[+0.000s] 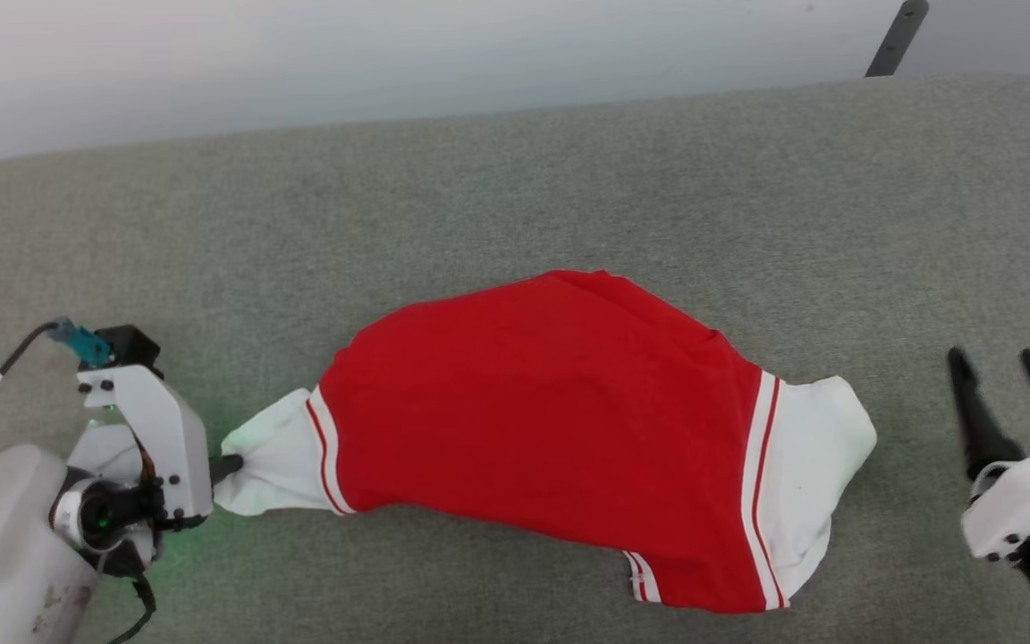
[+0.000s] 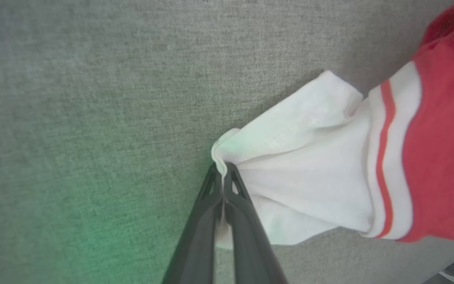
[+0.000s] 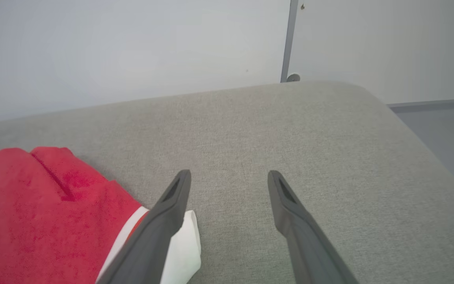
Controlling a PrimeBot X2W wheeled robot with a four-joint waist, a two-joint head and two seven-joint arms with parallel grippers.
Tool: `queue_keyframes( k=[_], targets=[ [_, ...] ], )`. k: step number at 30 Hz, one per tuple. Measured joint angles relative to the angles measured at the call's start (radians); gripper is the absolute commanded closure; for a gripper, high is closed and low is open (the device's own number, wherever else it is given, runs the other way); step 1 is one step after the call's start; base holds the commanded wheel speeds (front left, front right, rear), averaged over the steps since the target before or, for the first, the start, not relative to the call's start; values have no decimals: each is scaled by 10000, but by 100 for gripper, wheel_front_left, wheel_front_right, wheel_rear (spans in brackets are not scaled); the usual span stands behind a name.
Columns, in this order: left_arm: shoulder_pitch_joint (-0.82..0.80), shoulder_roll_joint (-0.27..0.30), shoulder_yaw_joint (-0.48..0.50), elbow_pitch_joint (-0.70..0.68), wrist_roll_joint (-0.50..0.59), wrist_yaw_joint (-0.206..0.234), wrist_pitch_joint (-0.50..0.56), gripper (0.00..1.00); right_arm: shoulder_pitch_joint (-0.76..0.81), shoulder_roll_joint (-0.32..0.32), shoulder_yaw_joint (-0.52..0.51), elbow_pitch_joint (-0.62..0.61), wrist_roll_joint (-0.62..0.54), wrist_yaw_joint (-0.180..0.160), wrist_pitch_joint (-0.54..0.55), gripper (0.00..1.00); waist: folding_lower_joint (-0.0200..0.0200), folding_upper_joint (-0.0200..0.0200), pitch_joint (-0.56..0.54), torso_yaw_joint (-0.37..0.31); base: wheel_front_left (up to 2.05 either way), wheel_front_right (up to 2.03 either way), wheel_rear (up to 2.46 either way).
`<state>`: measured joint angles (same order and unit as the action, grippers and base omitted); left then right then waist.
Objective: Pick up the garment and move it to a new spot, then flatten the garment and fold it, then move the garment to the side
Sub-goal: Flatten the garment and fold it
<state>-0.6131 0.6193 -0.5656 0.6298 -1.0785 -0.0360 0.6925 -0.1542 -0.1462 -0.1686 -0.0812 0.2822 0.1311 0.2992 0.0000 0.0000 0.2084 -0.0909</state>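
Observation:
The garment, red with white sleeves and red-white trim, lies spread across the grey padded surface with its plain side up. My left gripper is shut on the edge of its left white sleeve; in the left wrist view the two dark fingers pinch a fold of white cloth. My right gripper stands open off the right sleeve, nothing between its fingers. In the right wrist view the gripper hovers over bare surface, with the garment at lower left.
The grey padded surface extends well behind and around the garment. Its far edge meets a pale wall, and its right edge drops to the floor. A dark post stands at the back right.

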Motion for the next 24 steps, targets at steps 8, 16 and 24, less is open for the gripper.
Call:
queue_keyframes(
  k=[8, 16, 24],
  targets=[
    [-290, -255, 21, 324, -46, -180, -199, 100, 67, -552, 725, 520, 721, 0, 2380, 0, 0, 0, 171, 247, 0, 0, 0],
    [-593, -573, -56, 516, -25, -353, -433, 100, -594, -924, 1204, 1645, 1174, 0, 4019, 0, 0, 0, 331, 588, 0, 0, 0],
    [-844, -872, -161, 685, 50, -447, -606, 100, -1367, -1308, 1580, 2945, 1283, 2, 4968, 100, 1, 1, 440, 946, 0, 0, 0]
  ],
)
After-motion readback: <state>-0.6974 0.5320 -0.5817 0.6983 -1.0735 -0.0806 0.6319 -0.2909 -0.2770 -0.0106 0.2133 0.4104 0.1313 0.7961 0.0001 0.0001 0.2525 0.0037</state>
